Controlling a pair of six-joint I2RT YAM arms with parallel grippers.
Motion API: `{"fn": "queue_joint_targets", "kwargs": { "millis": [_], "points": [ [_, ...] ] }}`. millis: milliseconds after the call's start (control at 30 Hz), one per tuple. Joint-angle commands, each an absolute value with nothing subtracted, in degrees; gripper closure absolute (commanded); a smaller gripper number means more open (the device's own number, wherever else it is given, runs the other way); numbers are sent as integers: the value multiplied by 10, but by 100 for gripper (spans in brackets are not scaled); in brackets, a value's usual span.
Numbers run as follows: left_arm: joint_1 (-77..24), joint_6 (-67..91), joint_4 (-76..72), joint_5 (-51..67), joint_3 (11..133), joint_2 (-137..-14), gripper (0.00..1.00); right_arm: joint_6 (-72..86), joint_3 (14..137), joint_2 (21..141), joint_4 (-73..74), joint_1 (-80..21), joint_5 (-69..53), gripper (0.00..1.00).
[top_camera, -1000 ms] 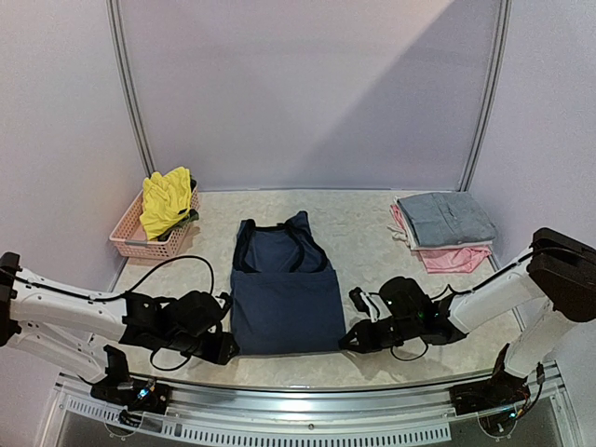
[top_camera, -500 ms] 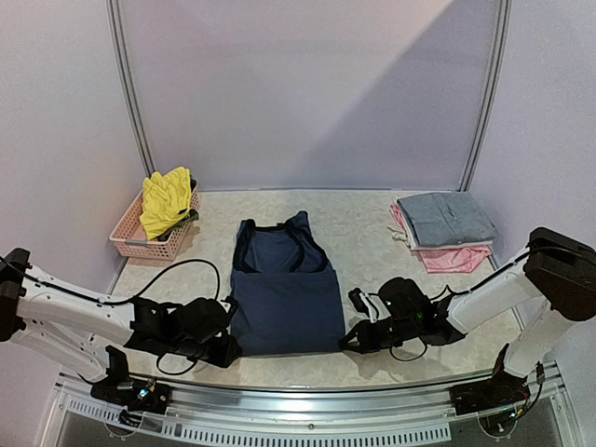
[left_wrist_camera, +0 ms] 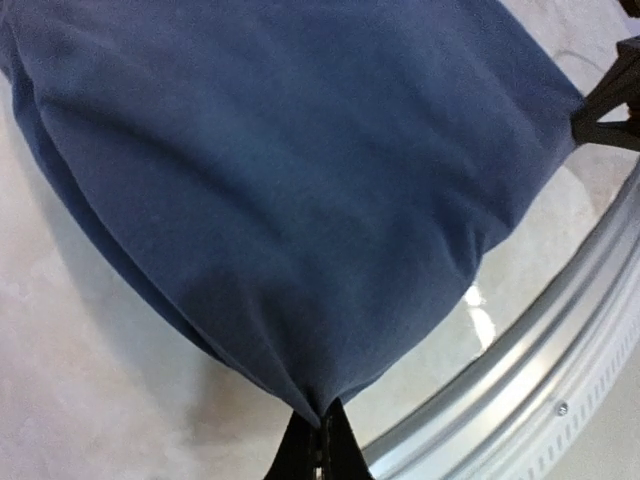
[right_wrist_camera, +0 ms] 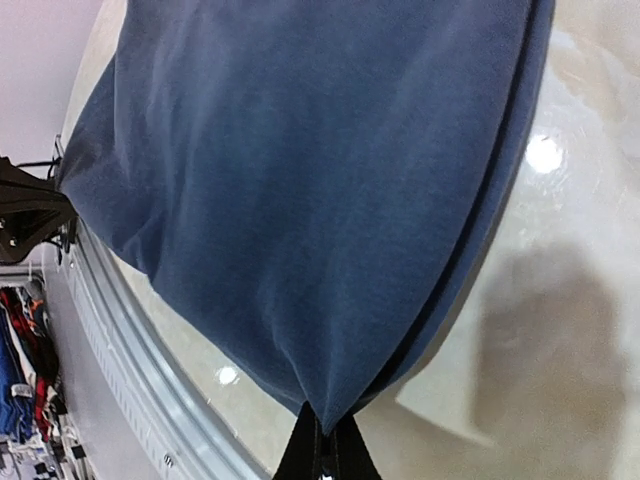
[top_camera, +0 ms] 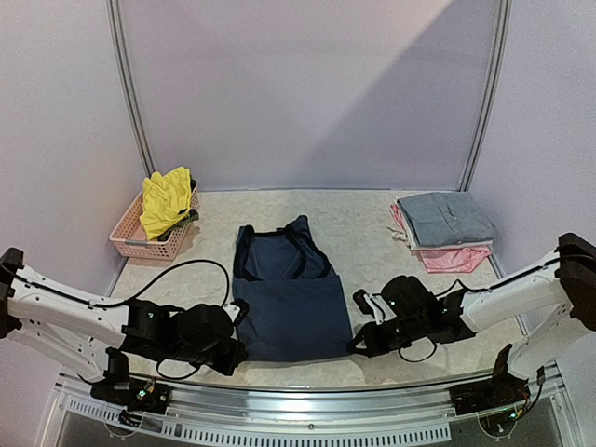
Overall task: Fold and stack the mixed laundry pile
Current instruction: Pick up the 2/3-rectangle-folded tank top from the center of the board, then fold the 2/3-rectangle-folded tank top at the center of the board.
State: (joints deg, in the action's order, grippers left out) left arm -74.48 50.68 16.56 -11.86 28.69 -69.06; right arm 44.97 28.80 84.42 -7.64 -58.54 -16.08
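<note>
L pincer [left_wrist_camera: 322, 445] & R pincer [right_wrist_camera: 325, 440] each pinch a near corner of navy top [top_camera: 291, 307], prob. both layers. Lift evenly, keep edge taut, fold toward far end.

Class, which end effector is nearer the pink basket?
Left. The left end effector grips the navy top at its near-left corner, towards the pink basket; the right end effector grips the near-right corner, farther away.

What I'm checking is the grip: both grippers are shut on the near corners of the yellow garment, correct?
No. The left gripper and right gripper are shut on the near corners of the navy top; both wrist views show it.
</note>
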Motion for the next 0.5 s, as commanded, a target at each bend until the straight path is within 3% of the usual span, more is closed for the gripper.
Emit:
{"fn": "queue_joint_targets", "kwargs": {
  "millis": [0, 267, 467],
  "points": [
    [-796, 520, 230, -153, 327, -669, 100, 434, 321, 765, 88, -615, -107, 100],
    [-903, 559, 277, -228, 395, -659, 100, 447, 377, 653, 248, -665, -24, 100],
    [-908, 563, 352, -294, 446, -663, 100, 424, 481, 630, 375, -665, 82, 100]
  ]
}}
